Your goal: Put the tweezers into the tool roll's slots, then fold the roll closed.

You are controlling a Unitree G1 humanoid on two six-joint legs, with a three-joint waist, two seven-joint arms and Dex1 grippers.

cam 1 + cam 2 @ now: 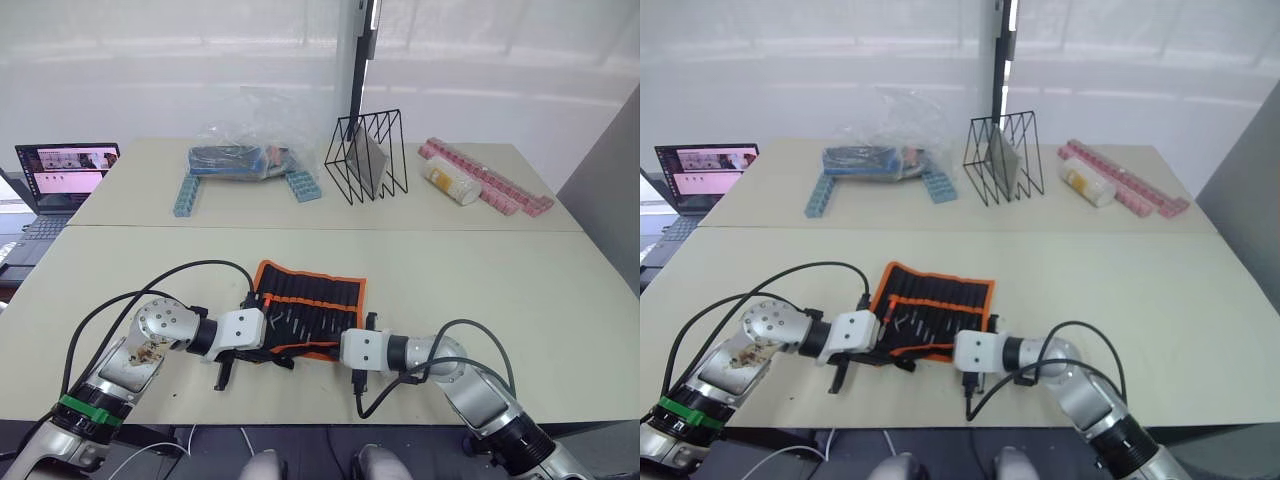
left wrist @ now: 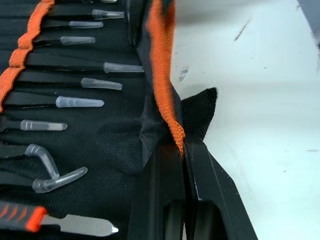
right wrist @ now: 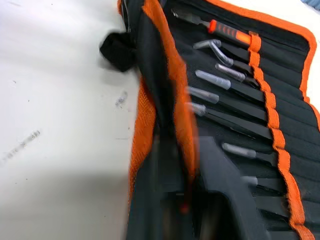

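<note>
While the pale surface [image 1: 500,290] fills most of the frame, the tool roll [image 1: 310,300] lies open at lower centre, its near edge lifted. The left gripper [image 2: 182,155] is clenched on the roll's orange-trimmed edge at the lower left corner, and the right gripper [image 3: 187,200] grasps the same edge at the lower right. The tweezers [image 2: 80,102] sit tucked in the slots [image 3: 290,135], clear caps on their tips.
</note>
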